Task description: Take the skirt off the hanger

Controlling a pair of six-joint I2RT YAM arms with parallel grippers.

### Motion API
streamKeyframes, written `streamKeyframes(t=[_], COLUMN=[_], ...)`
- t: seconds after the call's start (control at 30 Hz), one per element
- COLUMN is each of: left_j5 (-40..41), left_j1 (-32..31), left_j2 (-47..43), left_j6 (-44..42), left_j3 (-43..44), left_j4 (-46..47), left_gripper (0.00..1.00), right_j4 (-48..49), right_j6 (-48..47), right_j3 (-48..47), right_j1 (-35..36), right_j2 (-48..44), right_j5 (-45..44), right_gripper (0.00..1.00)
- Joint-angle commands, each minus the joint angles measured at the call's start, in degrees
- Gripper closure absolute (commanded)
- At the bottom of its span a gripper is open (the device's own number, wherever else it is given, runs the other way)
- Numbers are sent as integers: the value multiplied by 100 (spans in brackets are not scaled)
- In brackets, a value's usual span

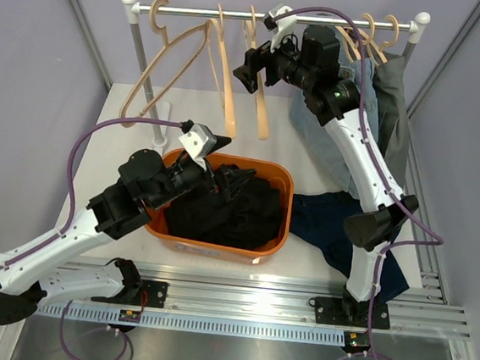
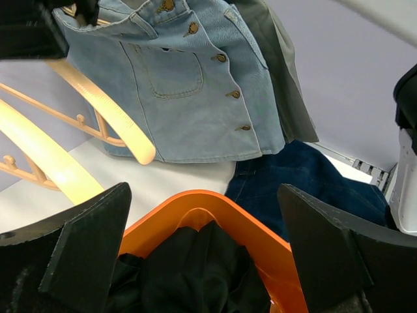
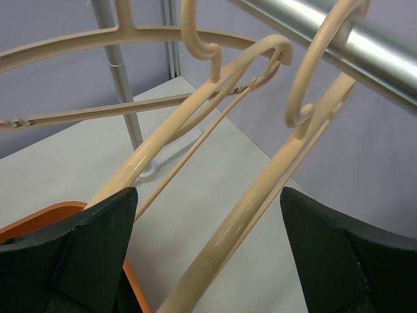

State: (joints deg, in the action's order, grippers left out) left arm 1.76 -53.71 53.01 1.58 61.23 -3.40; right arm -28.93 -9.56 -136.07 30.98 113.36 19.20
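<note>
A light blue denim skirt with a button front hangs from a beige hanger at the right of the rail; it also shows in the left wrist view. My right gripper is open, up by the rail, left of the skirt, with the arm of an empty beige hanger between its fingers, untouched. My left gripper is open and empty above the orange basket, over the black clothes inside it.
Several empty beige hangers hang at the left of the rail. A grey garment hangs right of the skirt. A dark blue garment lies on the table beside the basket. The rack's post stands at back left.
</note>
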Motion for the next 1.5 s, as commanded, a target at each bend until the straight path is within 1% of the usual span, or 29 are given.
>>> streamKeyframes(t=[0.0,0.03,0.13,0.2,0.23,0.33,0.37,0.4,0.43,0.47,0.5,0.53,0.57,0.6,0.63,0.67,0.7,0.73,0.8,0.87,0.9,0.93,0.97,1.0,1.07,1.1,1.27,1.4,1.47], left_j5=[-141,-245,-290,-264,-255,-264,-264,-264,-290,-316,-351,-439,-492,-545,-580,-624,-642,-659,-694,-721,-721,-730,-730,-738,-782,-791,-835,-826,-791], left_j1=[-25,-25,-25,-34,-25,-25,-25,-25,-25,-25,-16,-25,-25,-25,-25,-25,-16,-16,-16,-25,-16,-16,-16,-16,-16,-25,-16,-25,-16], left_j2=[51,60,34,-19,-37,-142,-168,-203,-212,-204,-204,-186,-186,-177,-177,-177,-169,-169,-177,-186,-221,-239,-256,-291,-327,-344,-458,-529,-573], left_j6=[96,96,105,123,114,105,114,105,114,114,114,114,105,97,105,114,114,79,53,17,0,-9,-9,-9,8,17,123,184,219], left_j3=[-6,-15,-76,-155,-182,-252,-270,-270,-252,-243,-235,-235,-252,-278,-305,-357,-366,-375,-375,-375,-393,-401,-410,-445,-472,-489,-612,-683,-709], left_j4=[296,296,313,313,314,314,305,279,191,138,86,7,-3,6,15,32,24,6,-38,-91,-108,-134,-143,-144,-161,-152,-117,-82,-117], left_gripper=[1,1,1,1,1,1,1,1,1,1,1,1,1,1,1,1,1,1,1,1,1,1,1,1,1,1,1,1,1], right_j4=[-59,-121,-490,-683,-763,-1263,-1421,-1797,-2070,-2386,-3173,-3598,-3898,-4423,-4672,-4857,-5138,-5288,-5508,-5527,-5353,-5203,-5028,-4678,-4403,-4098,-2989,-1980,-1749], right_j6=[-37,-89,-370,-511,-572,-1063,-1483,-1722,-2046,-2937,-3459,-4039,-4897,-5245,-5579,-6027,-6179,-6381,-6672,-6926,-6980,-7032,-7042,-7059,-7129,-7112,-6788,-6524,-6436], right_j3=[-104,-43,106,264,448,896,1063,1439,1643,1863,2074,2537,2837,3406,3664,3928,4174,4629,5062,5756,6307,6582,6854,7318,7690,7997,8614,8948,9019], right_j1=[-171,-224,-452,-672,-759,-1129,-1234,-1452,-1568,-1691,-1762,-1823,-1833,-1824,-1824,-1824,-1824,-1833,-1867,-1903,-1912,-1912,-1912,-1912,-1912,-1912,-1912,-1903,-1903], right_j2=[-849,-946,-1350,-1718,-1843,-2352,-2493,-2790,-2932,-3099,-3397,-3539,-3706,-3977,-4075,-4181,-4330,-4383,-4524,-4621,-4717,-4779,-4840,-4919,-4946,-4886,-4473,-3902,-3743], right_j5=[486,871,1540,1805,2102,2543,2675,2842,3279,3483,3563,3442,3293,3118,2724,2512,2327,1960,1667,1219,1044,668,507,393,120,67,-575,-795,-839], right_gripper=[1,1,1,1,1,1,1,0,1,1,0,1,1,1,0,1,1,2,4,5,4,4,3,2,2,1,1,1,1])
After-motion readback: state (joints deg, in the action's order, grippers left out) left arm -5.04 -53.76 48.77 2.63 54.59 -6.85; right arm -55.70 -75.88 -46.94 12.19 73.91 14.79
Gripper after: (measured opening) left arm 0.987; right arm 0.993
